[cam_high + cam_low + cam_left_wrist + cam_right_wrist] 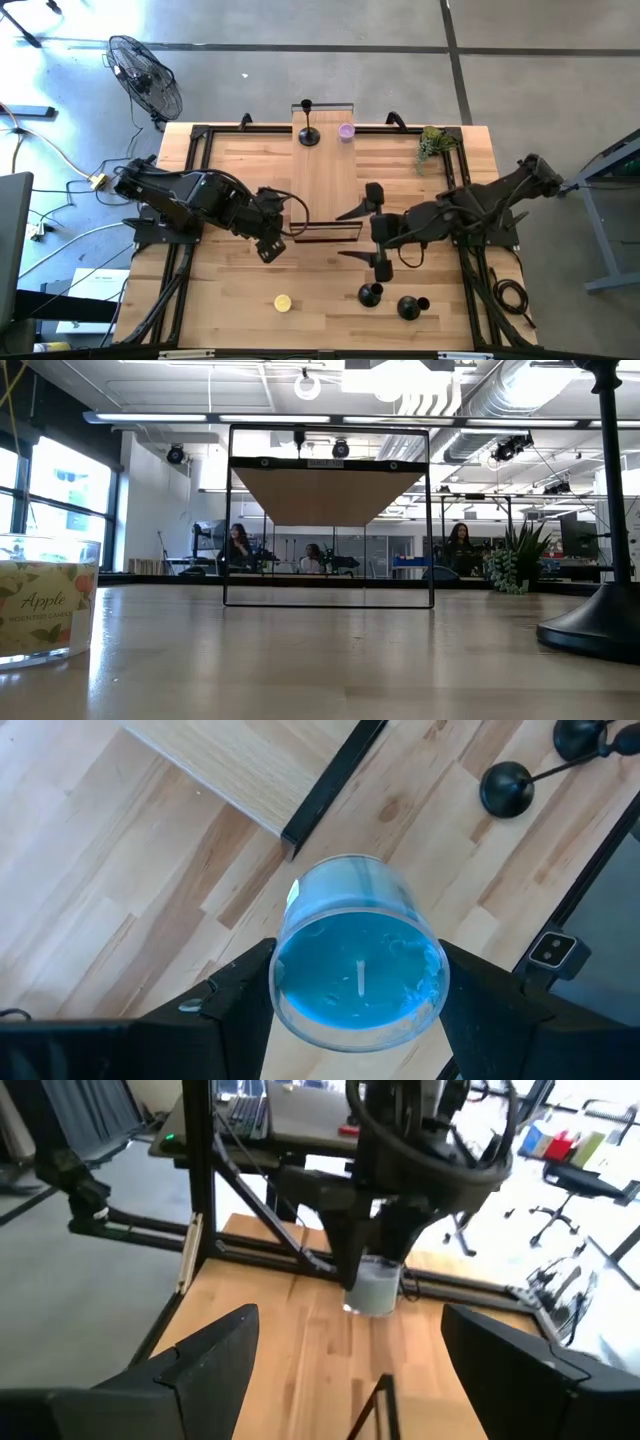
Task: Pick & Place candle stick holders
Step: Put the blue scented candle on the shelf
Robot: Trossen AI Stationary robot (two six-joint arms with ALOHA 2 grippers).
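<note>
The left gripper point(358, 982) is closed on a glass candle jar point(358, 952) with blue wax and a white wick; 1 dark finger point(232, 995) is pressed on each side of the glass. In the high view this gripper point(270, 240) is seen left of the table's centre, just beside the near end of a raised wooden shelf point(325, 160) with a thin black frame.

The right gripper point(372, 230) is held with its jaws wide apart and nothing is seen between them. Its 2 fingers point(205, 1355) are pointed across the table toward the left arm, and the jar point(376, 1288) in the other gripper is visible straight ahead of them. The gripper is placed right of the centre, near the end of the shelf.

3 candle stick holders are found. 1 candle stick holder point(308, 130) is standing upright on the far end of the shelf, beside a small purple candle point(346, 131). The second holder point(371, 293) and the third holder point(410, 307) are placed on the table near its front edge, close together, just in front of the right gripper. Whether these 2 are upright or tipped cannot be told for sure.

A small yellow candle point(283, 302) is seen near the front edge, in front of the left gripper. A small green plant point(432, 145) is placed at the far right corner of the table point(230, 180). In the low view a jar with an "Apple" label point(45, 610) is seen at the left.
</note>
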